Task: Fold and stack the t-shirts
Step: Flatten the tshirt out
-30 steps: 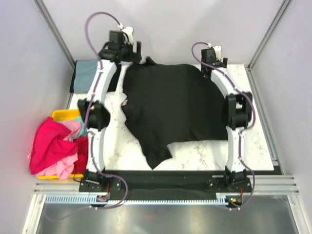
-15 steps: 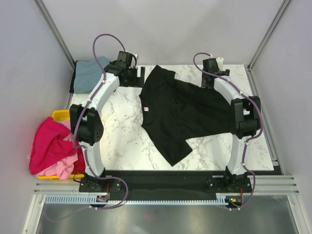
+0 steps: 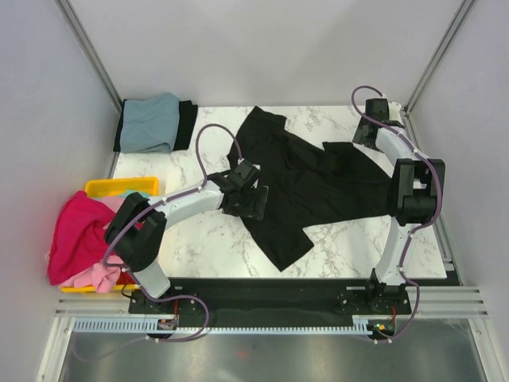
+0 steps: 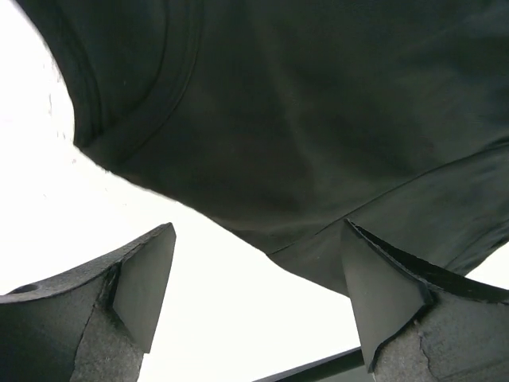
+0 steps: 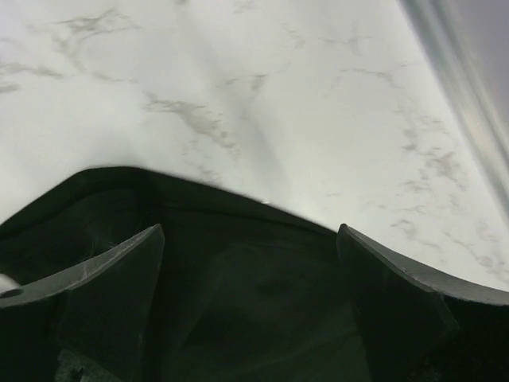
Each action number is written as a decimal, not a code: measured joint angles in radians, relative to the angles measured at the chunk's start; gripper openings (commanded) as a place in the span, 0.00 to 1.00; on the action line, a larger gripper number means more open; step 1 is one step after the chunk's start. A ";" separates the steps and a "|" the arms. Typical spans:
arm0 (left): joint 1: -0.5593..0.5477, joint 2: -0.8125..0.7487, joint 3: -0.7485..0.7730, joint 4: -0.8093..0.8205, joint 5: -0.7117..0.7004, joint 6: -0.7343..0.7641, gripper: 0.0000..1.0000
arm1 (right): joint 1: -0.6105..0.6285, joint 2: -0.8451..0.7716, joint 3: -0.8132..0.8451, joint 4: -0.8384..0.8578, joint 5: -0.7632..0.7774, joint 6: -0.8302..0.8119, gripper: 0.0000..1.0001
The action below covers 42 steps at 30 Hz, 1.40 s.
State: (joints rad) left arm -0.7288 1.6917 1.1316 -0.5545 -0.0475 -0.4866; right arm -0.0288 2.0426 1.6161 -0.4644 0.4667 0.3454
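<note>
**A:** How do the left fingers (image 4: 137, 286) stand?

**B:** Spread wide, with nothing between them. They sit low at the left edge of the large black cotton t-shirt (image 3: 314, 187). The wrist view shows its ribbed neckline just ahead, and the cloth's edge reaches one of them.

**A:** And the right fingers (image 5: 107, 290)?

**B:** Also wide apart, over the shirt's far right corner. Black cloth lies beneath and between them, with a stitched edge showing. As far as I can judge, it isn't pinched.

**A:** Where does the shirt lie?

**B:** It's rumpled across the middle and right of the white marble-patterned table (image 3: 199, 239). Part of it is doubled over, and a flap reaches toward the near edge.

**A:** How will it handle?

**B:** It's light and limp, with no stiffness. It will sag and drag from wherever it's lifted, and a pinch on a single layer could slip. I'd take it at seamed places so it can be drawn flat before folding. That means the shoulder beside the neckline for the left, and a hem or sleeve edge for the right.

**A:** What else is there?

**B:** A folded grey-blue t-shirt (image 3: 151, 121) rests on a folded black t-shirt (image 3: 188, 119) at the far left corner, probably the stack. A heap of magenta and pink t-shirts (image 3: 79, 235) spills over the yellow plastic bin (image 3: 119, 187) at the left edge.
</note>
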 measured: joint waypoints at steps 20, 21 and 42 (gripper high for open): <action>-0.160 0.031 -0.164 0.327 0.027 -0.273 0.47 | 0.014 0.256 0.183 0.077 -0.385 0.067 0.18; -0.166 0.039 -0.162 0.341 0.026 -0.288 0.37 | 0.017 0.261 0.185 0.089 -0.386 0.065 0.10; -0.159 -0.462 -0.397 0.008 -0.059 -0.360 0.02 | -0.064 0.281 0.291 0.033 -0.184 0.126 0.00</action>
State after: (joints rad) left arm -0.8883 1.2301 0.7345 -0.5465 -0.1062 -0.8467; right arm -0.0933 2.3234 1.9076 -0.4313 0.2829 0.4717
